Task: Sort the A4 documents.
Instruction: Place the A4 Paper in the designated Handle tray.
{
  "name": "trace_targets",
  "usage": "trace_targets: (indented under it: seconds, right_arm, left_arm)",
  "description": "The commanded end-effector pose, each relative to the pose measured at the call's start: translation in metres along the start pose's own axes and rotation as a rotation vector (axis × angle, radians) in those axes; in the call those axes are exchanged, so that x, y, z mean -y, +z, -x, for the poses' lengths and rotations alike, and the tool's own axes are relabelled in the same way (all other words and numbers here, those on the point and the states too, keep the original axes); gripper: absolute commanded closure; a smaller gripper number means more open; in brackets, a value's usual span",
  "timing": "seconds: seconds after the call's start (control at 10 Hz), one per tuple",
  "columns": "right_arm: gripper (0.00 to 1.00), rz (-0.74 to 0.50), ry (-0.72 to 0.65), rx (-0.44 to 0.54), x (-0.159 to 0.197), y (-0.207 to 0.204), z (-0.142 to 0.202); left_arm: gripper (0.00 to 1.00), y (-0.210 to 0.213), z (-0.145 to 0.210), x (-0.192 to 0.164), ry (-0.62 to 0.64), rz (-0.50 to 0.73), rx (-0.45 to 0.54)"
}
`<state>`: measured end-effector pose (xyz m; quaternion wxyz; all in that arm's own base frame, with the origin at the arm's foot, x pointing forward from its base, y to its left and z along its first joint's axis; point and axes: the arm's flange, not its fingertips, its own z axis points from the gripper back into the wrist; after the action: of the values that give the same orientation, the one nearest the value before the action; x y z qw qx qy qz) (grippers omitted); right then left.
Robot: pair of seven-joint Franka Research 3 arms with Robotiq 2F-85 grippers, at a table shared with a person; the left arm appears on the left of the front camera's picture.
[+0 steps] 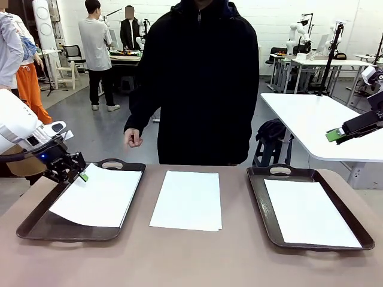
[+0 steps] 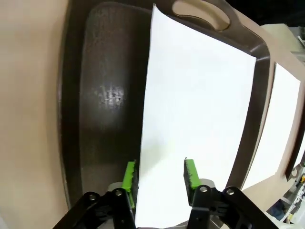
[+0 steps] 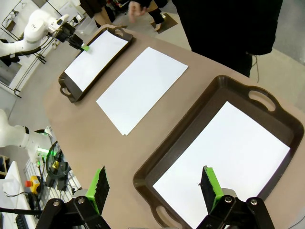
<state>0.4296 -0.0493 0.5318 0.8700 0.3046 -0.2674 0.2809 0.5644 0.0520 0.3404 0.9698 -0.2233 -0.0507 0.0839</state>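
While low over sheet (image 2: 200, 95), left hand (image 2: 159, 172) agape.

Left arm (image 1: 18, 122): white shell, black cable, 1 blue light. Left gripper (image 1: 82, 176): black linkage, 2 green pads (image 2: 129, 179), silver screws. Right gripper (image 1: 333, 135): black, 2 green pads. Person (image 1: 200, 78): black zip top, high collar, long sleeves.

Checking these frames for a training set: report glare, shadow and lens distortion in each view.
Front view: even room light, sharp, shadows faint. Left wrist view: the sheet nearly blown out, a glare patch on the tray floor, rim bowed by the wide lens. Right wrist view: table edge curves, otherwise sharp.
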Motion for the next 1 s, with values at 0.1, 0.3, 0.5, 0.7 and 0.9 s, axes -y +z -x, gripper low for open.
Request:
trace_targets:
  seconds: [0.1,0.3,0.5,0.7,0.9]
  right_arm:
    - [0.0,-0.014,-0.003,0.013,0.0,-0.001,-0.001]
    - [0.0,-0.014,-0.003,0.013,0.0,-0.001,-0.001]
    - [0.0,-0.014,-0.003,0.013,0.0,-0.001,-0.001]
    - [0.0,-0.014,-0.003,0.013,0.0,-0.001,-0.001]
    - [0.0,-0.014,-0.003,0.013,0.0,-0.001,-0.001]
  left_arm:
    - [0.39,0.013,0.011,-0.001,0.042,-0.073,0.026]
    - [0.19,0.017,0.014,0.004,0.034,-0.004,0.056]
    - [0.0,0.015,0.006,0.001,0.025,-0.033,0.031]
    - [0.0,0.015,0.006,0.001,0.025,-0.033,0.031]
    - [0.0,0.015,0.006,0.001,0.025,-0.033,0.031]
